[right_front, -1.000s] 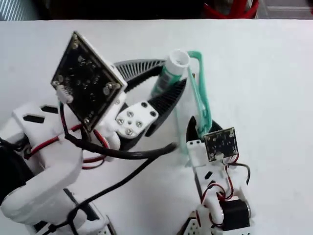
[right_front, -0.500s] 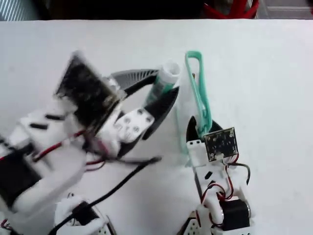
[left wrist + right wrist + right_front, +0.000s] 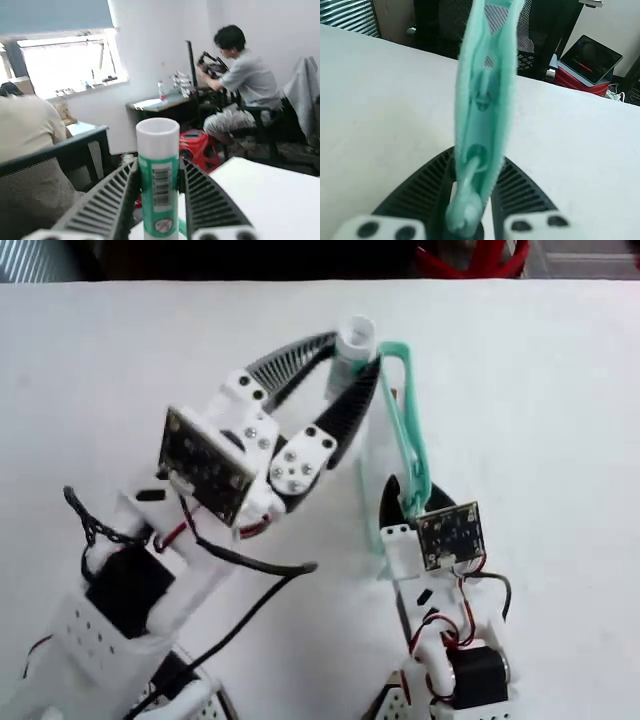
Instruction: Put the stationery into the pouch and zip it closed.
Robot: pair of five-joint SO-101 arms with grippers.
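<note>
A glue stick [image 3: 355, 345] with a white cap and green label stands upright in my left gripper [image 3: 340, 365], which is shut on it. The left wrist view has the glue stick [image 3: 158, 175] clamped between the ribbed fingers [image 3: 112, 200]. It hangs just beside the far end of the clear pouch [image 3: 395, 430] with the teal zipper band. My right gripper [image 3: 405, 502] is shut on the near end of that band. In the right wrist view the teal pouch edge [image 3: 485, 100] rises straight up from between the fingers [image 3: 417, 195], held upright on the white table [image 3: 540, 390].
The left arm's body and a black cable [image 3: 250, 600] lie across the table's near left. The right arm's base [image 3: 455, 660] stands at the near edge. Bare white table surface spreads to the far left and right.
The left arm has swung and lowered its wrist, carrying the glue stick farther back and slightly right, up to the pouch's far end. The right arm and pouch have stayed put.
</note>
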